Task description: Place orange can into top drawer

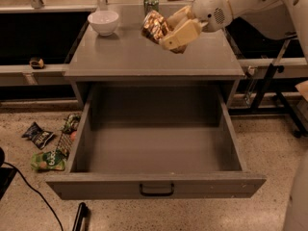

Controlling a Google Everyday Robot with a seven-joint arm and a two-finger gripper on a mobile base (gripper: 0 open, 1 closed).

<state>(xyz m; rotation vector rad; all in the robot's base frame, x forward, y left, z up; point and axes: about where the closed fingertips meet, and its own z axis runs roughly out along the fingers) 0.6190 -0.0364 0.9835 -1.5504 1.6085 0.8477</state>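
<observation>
Gripper (167, 32): fingers (182, 34) clamped on orange can (155, 25), above tabletop (120, 57).
Done: can grasped.
Left: carry forward, lower into open top drawer (154, 184); release.

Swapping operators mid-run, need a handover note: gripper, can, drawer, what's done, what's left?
Gripper: closed on the orange can, over the cabinet top, right of the white bowl.
Orange can: tilted in the grip, in front of the green can.
Top drawer: pulled open, nothing visible inside.
Done: can grasped.
Left: carry it forward over the drawer, lower, release.
</observation>
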